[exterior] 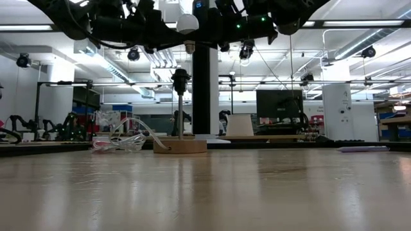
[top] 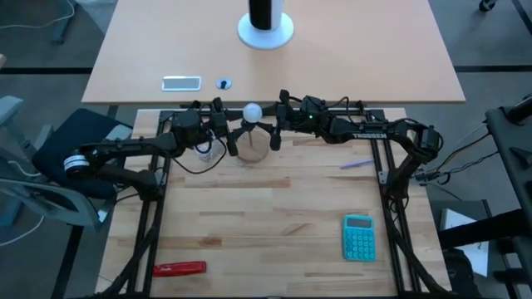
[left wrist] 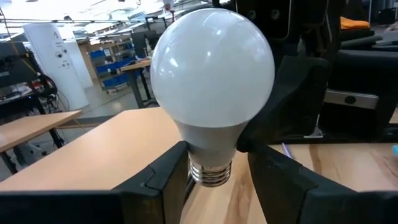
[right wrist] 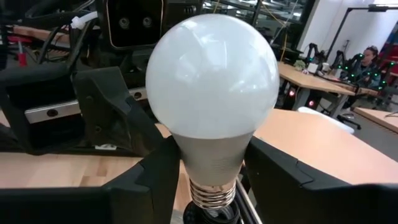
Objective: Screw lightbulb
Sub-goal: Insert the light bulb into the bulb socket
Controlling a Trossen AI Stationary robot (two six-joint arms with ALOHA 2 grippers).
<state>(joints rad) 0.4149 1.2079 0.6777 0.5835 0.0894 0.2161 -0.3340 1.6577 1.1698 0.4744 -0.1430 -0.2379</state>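
The left gripper [left wrist: 214,171] and the right gripper [right wrist: 211,171] meet from opposite sides around the smooth white rounded lightbulb [top: 252,111] with a greyish neck and threaded metal base. It stands upright between both pairs of dark fingers, and each gripper is part open, flanking its neck — whether either truly clamps it I cannot tell. Directly beneath the grippers stands a round wooden disc stand [exterior: 180,145] with a thin black-socketed post [exterior: 180,80] on the pale wooden worktop [top: 274,224] — the bulb's base sits just above the socket.

Bright overhead strip lights, soft glare on lightbulb [left wrist: 211,68], blurred background
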